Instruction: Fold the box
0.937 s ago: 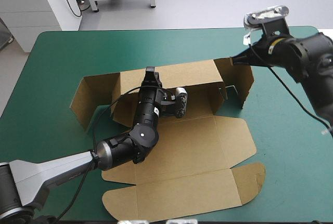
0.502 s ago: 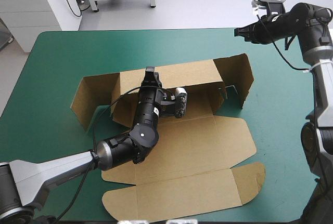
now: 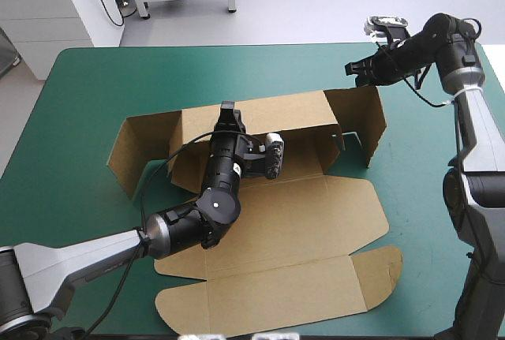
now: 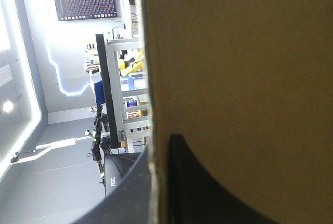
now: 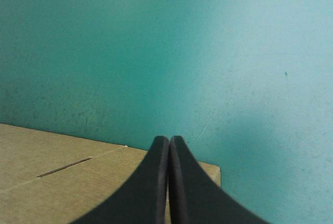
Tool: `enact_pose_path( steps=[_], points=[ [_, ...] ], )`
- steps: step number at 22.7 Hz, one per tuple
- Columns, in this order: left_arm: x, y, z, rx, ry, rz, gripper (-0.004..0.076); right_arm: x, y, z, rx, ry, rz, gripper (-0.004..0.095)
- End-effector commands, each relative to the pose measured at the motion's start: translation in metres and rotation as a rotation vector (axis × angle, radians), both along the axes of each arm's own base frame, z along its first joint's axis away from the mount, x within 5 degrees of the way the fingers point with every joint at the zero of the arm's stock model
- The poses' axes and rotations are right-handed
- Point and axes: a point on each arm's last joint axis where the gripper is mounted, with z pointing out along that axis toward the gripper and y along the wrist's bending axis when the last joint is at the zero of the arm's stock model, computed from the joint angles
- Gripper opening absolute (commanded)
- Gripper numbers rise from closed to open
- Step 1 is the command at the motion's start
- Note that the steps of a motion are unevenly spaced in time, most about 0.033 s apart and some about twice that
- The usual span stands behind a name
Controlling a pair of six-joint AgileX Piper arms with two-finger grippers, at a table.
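With the brown box (image 3: 300,222) half-raised at the middle of the teal-green bench (image 3: 87,95) and the left end effector (image 3: 228,110) clamped on its rear wall (image 3: 276,111), the right end effector (image 3: 351,68), closed and empty just above the right side wall (image 3: 371,119), should, I judge, press that wall inward squarely rather than buckle it.

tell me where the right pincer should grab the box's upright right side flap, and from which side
Likely the free top edge, from above: the right side flap stands upright with that edge bare, and the right pincer, shut now, hovers near its far corner. It would need to open first. The left pincer holds the back wall.
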Motion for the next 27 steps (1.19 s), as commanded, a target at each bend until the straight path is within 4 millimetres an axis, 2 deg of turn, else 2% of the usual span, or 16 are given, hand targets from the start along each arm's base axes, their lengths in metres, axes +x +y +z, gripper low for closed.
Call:
enact_pose_path(
  steps=[1, 5, 11, 15, 27],
  points=[
    [-0.004, 0.001, 0.026, -0.010, -0.114, -0.020, -0.0008, -0.024, -0.001, 0.041, 0.046, -0.075, 0.006, -0.0021],
    [-0.004, 0.001, 0.026, -0.010, -0.113, -0.021, -0.0008, -0.044, 0.004, 0.025, 0.067, -0.011, 0.074, -0.0021],
    [-0.004, 0.001, 0.026, -0.021, -0.112, -0.019, -0.0008, -0.080, 0.007, 0.021, 0.070, 0.006, 0.137, -0.0021],
    [-0.003, 0.001, 0.027, -0.018, -0.117, -0.019, -0.0008, -0.095, 0.005, 0.015, 0.075, -0.045, 0.090, -0.0021],
    [0.006, 0.000, 0.054, -0.098, -0.157, -0.005, -0.0008, -0.091, -0.004, 0.017, 0.078, -0.096, 0.020, -0.0020]
  ],
)
